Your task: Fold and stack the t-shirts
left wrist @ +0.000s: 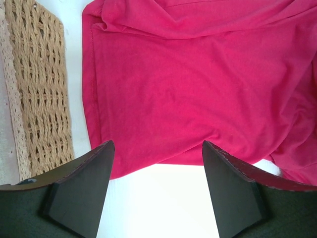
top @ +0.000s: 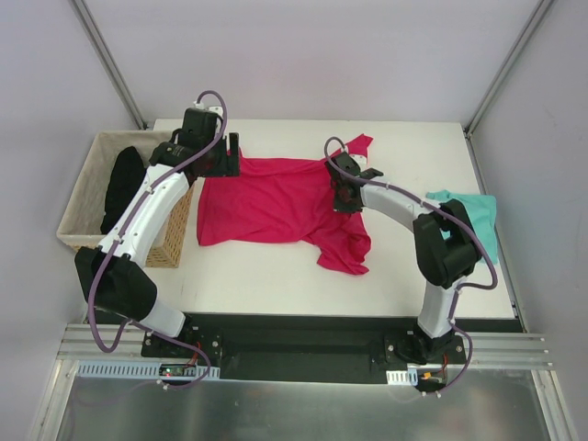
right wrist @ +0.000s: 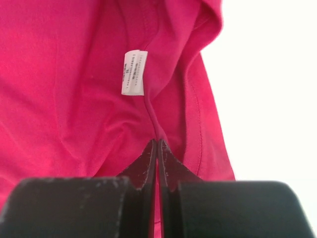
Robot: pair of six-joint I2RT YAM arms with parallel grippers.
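Note:
The magenta-pink t-shirt [top: 276, 204] lies spread and rumpled in the middle of the white table. My right gripper [top: 344, 193] is shut on a pinched fold of it [right wrist: 157, 134] near its right edge; a white label [right wrist: 134, 72] shows just beyond the fingertips. My left gripper [top: 225, 154] is open and empty above the shirt's far left corner; its fingers [left wrist: 81, 191] frame the shirt's edge [left wrist: 163, 99] and bare table. The teal t-shirt [top: 473, 220] lies folded at the table's right edge, partly behind my right arm.
A wicker basket [top: 84, 197] stands on the table's left end with a black garment [top: 122, 184] in it; its side shows in the left wrist view [left wrist: 42, 84]. Metal frame posts stand at the back corners.

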